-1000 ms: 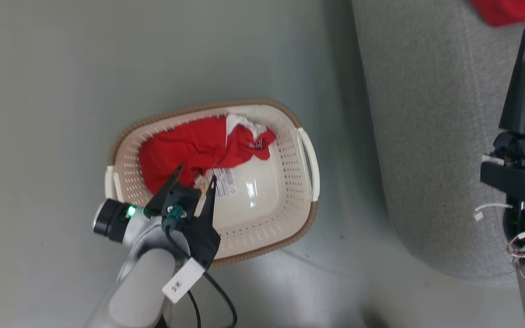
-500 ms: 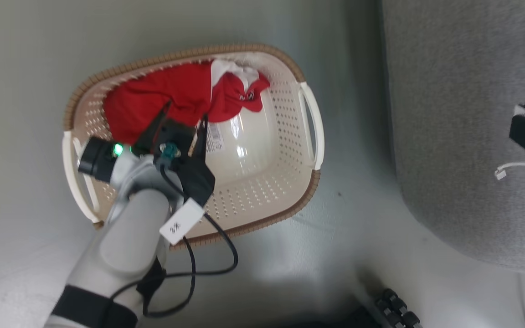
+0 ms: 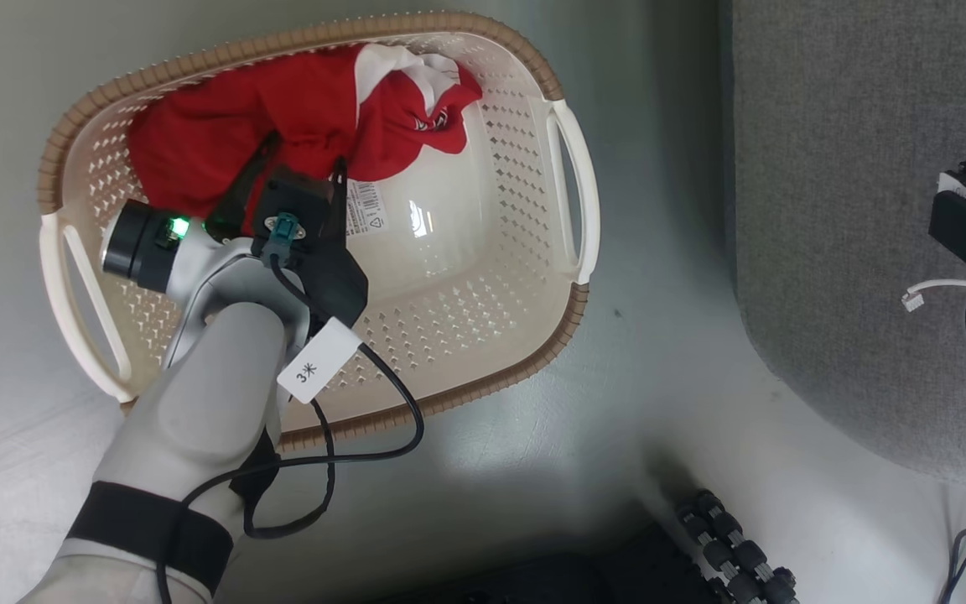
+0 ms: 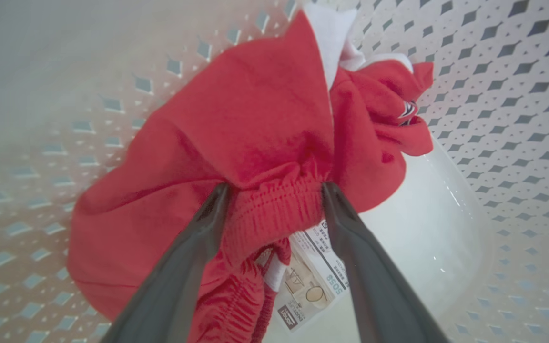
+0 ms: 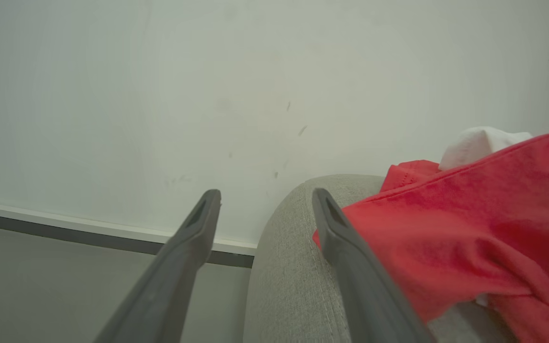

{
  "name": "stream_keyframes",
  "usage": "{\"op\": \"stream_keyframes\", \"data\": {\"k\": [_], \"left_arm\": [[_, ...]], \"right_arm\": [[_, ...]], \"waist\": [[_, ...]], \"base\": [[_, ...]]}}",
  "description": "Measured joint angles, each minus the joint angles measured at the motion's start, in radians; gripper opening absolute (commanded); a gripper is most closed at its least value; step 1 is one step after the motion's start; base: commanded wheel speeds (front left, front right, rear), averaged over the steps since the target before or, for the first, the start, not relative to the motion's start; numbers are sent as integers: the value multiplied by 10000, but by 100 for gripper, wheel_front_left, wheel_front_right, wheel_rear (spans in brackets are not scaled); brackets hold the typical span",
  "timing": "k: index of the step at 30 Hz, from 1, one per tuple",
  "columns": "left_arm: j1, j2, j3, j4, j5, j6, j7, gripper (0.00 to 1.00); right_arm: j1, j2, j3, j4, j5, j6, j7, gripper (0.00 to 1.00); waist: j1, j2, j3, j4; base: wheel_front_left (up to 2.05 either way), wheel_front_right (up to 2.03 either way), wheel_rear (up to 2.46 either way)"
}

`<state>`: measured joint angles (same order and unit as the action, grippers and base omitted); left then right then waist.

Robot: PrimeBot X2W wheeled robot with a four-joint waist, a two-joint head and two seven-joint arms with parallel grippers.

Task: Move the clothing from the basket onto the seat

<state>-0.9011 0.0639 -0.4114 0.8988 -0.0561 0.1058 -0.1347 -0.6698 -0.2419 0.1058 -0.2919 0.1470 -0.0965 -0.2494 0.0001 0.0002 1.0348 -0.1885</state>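
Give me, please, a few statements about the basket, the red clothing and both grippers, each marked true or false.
1. A red garment lies inside the basket. True.
2. The left gripper has its jaws apart, astride that garment's elastic band. True.
3. The right gripper grips clothing. False: its jaws are open and empty; a second red garment lies on the couch beside it.
4. The basket stands on the couch. False: it stands on the floor beside it.

Pale grey forearm [image 3: 198, 403], black band [image 3: 148, 528]; looping black cable [image 3: 366, 457]; white tag [image 3: 318, 372]; dark tapered fingers [image 4: 179, 267]
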Motion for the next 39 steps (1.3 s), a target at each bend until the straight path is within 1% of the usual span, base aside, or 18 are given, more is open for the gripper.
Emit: {"op": "stream_keyframes", "data": {"k": [3,4,5,7,8,13,15,19,23,27,29,34,39], "left_arm": [[-53,-2,48,188,4,0,-96,100],[-68,-4,52,293,6,2,-165,80],[-73,-6,52,383,6,4,-205,47],[-75,-6,48,550,8,10,-270,13],[-77,-10,48,621,6,12,-330,0],[-73,-75,36,832,-54,13,-671,0],[-51,-105,46,855,-132,12,-811,0],[94,-182,59,861,-410,-63,-988,0],[140,-215,46,780,-708,-372,-1093,0],[197,-238,-127,529,-757,-692,-1147,0],[266,-245,-322,297,-901,-836,-1149,0],[411,-253,-1162,-665,-1492,-1258,-1151,0],[463,-261,-1492,-1248,-1835,-1511,-1151,0]], "right_arm": [[-52,25,17,88,0,2,-4,100],[-89,42,42,150,0,2,-23,100],[-120,65,61,224,0,4,-46,100],[-129,73,59,332,0,12,-73,100],[-129,73,59,376,-2,12,-73,100],[-121,69,61,771,-90,15,-75,100],[-112,56,81,972,-148,92,-75,100],[-14,40,107,1386,-173,132,-75,100],[175,-21,52,1678,-173,176,-77,100],[553,-100,-35,2065,-173,182,-77,100],[717,-98,-44,2257,-171,201,-75,100],[1056,-56,-50,2863,-163,221,-75,100],[1276,90,-71,3281,-134,221,-75,100]], "waist": [[0,0,36,-46],[0,0,29,-56],[0,0,7,-64],[0,0,-56,-71],[0,-2,-92,-72],[0,-2,-351,-32],[0,-2,-503,12],[0,-2,-895,142],[-1,-2,-1367,332],[-2,-2,-1860,605],[-2,-2,-2113,772],[-2,-2,-2909,1303],[-2,-2,-3618,1760]], "base": [[0,0,0],[0,0,0],[0,0,0],[0,0,0],[0,0,0],[0,0,0],[0,0,0],[0,0,0],[0,0,0],[0,0,0],[0,0,0],[0,0,0],[0,0,0]]}}
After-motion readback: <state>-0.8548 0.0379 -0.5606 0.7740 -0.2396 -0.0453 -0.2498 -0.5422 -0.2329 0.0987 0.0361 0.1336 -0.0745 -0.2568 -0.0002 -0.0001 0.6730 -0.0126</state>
